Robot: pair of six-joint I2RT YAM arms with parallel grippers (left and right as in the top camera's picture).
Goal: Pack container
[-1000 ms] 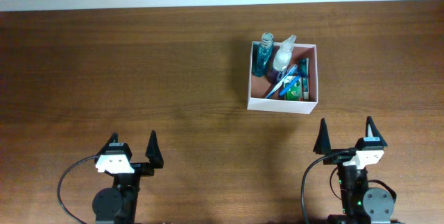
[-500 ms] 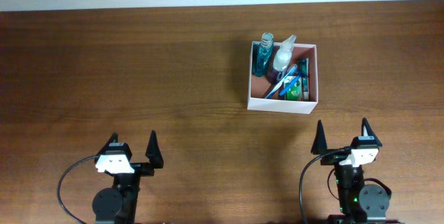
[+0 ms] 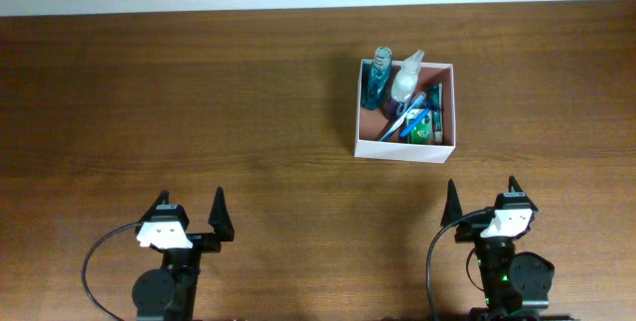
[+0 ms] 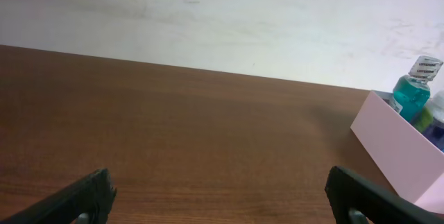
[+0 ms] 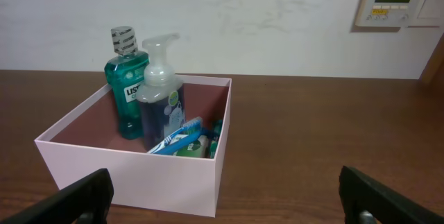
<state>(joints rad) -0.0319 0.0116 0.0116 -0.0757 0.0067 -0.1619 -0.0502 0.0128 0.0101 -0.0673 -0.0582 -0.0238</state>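
The container [image 3: 373,148] is a square white box with a pink interior at the right middle of the table. It holds a teal mouthwash bottle [image 3: 377,78], a clear pump bottle [image 3: 405,80], a blue toothbrush [image 3: 408,120] and a green packet [image 3: 425,133]. It also shows in the right wrist view [image 5: 132,175] and at the right edge of the left wrist view [image 4: 399,146]. My left gripper [image 3: 189,210] is open and empty near the front left. My right gripper [image 3: 482,199] is open and empty, in front of the container and apart from it.
The brown wooden table [image 3: 199,112] runs to a white wall at the back. A wall thermostat [image 5: 399,1] shows at the upper right of the right wrist view.
My right gripper has drifted slightly left and turned a little while staying open. The left arm and the container have not moved.
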